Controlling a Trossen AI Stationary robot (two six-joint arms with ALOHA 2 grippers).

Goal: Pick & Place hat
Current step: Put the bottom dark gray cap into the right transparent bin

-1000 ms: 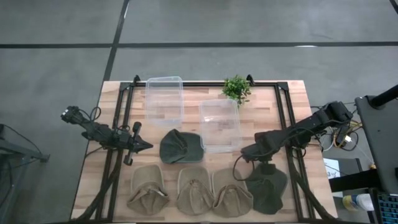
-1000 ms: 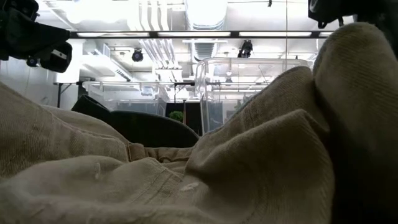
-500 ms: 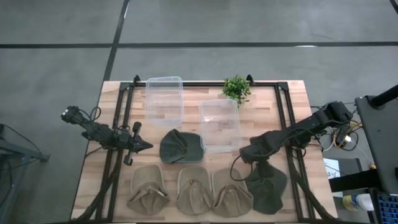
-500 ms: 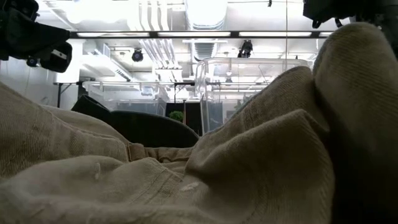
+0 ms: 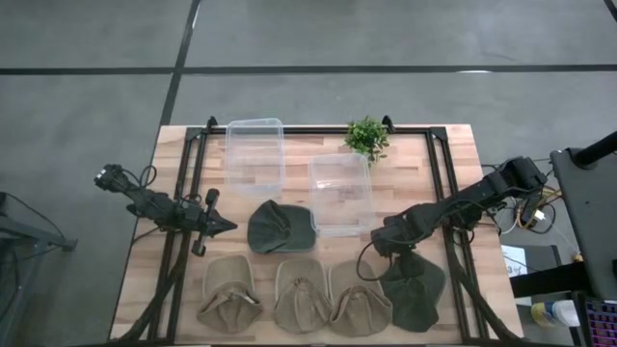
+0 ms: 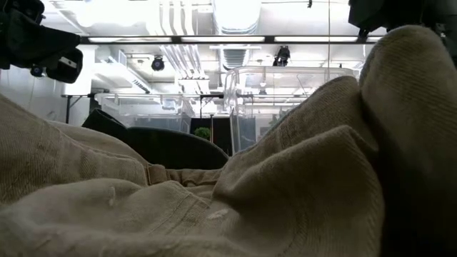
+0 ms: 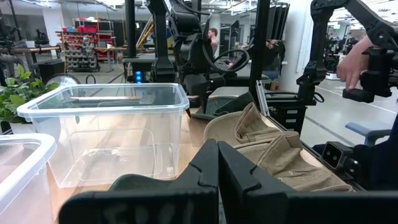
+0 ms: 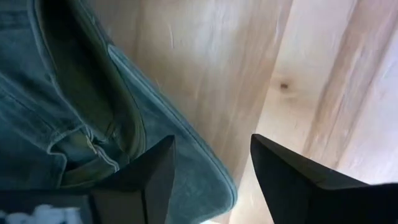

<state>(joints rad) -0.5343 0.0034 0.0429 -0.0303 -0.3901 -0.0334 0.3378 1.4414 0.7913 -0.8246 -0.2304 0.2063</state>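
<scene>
Two dark green hats lie on the table: one in the middle [image 5: 280, 228], one at the near right [image 5: 413, 284]. Three khaki hats [image 5: 302, 294] lie in a row along the near edge and fill the low view [image 6: 214, 200]. My right gripper [image 5: 380, 242] is open, just above the far left edge of the near-right hat. In its wrist view the hat's brim edge [image 8: 205, 162] lies between the two fingers [image 8: 211, 168]. My left gripper [image 5: 228, 226] is shut and hovers left of the middle hat, holding nothing. My right gripper stands open over the brim edge [image 8: 186, 146] of the near-right dark green hat, fingers pointing down at the table. Whether a finger [image 8: 146, 180] touches the cloth I cannot tell. The hat lies flat on the wood.
Two clear plastic bins stand behind the hats, one at the far left [image 5: 254, 154] and one nearer the middle [image 5: 340, 193]. A small green plant [image 5: 366, 137] is at the far edge. Black frame rails [image 5: 439, 183] run along the table's sides.
My right gripper has come a little toward the table's near edge, closer to the near-right dark green hat. The hats lie where they were.
</scene>
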